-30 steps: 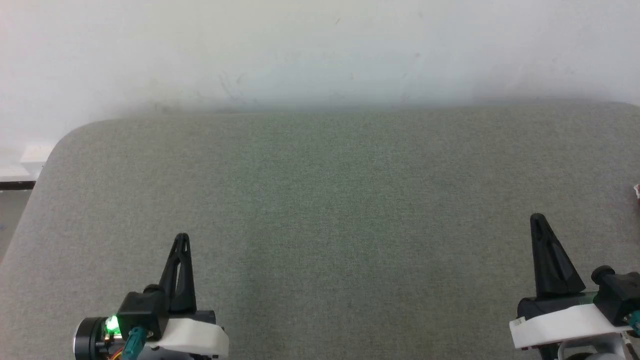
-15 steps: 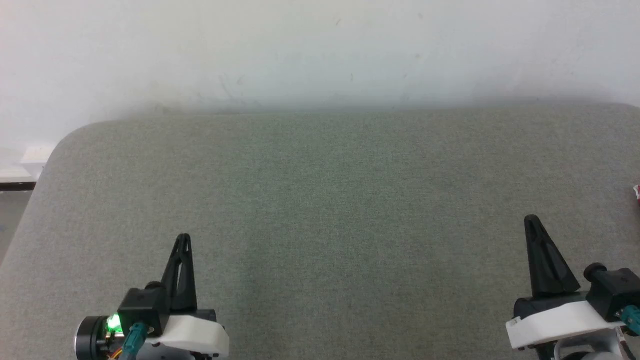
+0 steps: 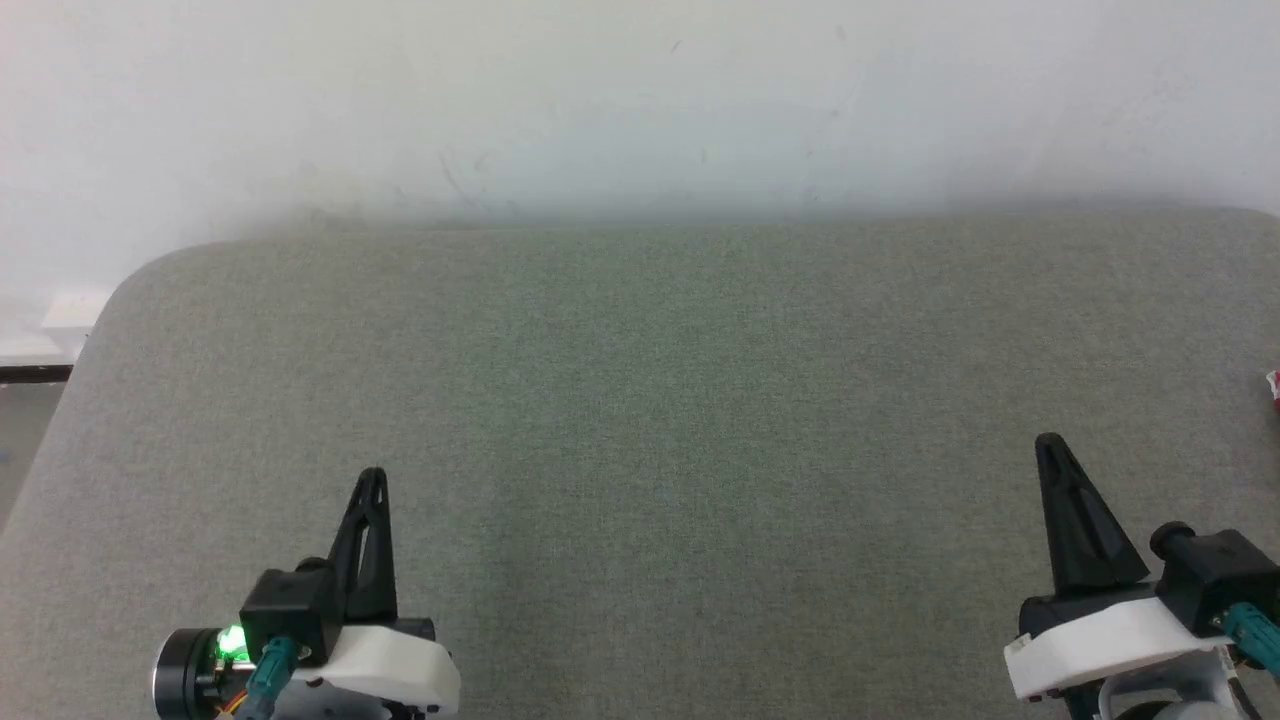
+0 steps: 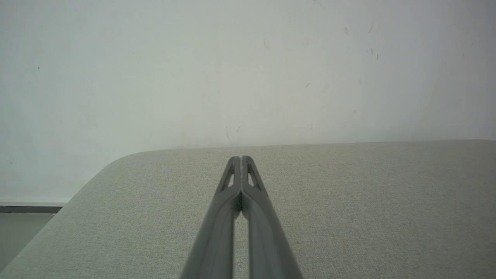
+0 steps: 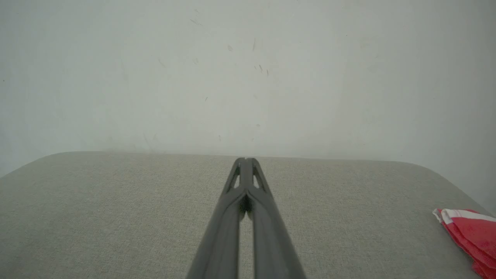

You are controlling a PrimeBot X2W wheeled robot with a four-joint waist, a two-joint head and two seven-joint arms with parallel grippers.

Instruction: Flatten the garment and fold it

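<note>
1. Right end effector (image 3: 1050,448), fingers together and empty, has drifted slightly left, away from the garment (image 5: 467,232).
2. Left end effector (image 3: 370,482), also closed, has barely moved.
3. The red garment lies at the counter's (image 3: 640,400) right edge, untouched — flattening unstarted.

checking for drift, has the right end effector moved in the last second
Yes. The right end effector has slid slightly left, away from the red garment at the view's right edge.
</note>
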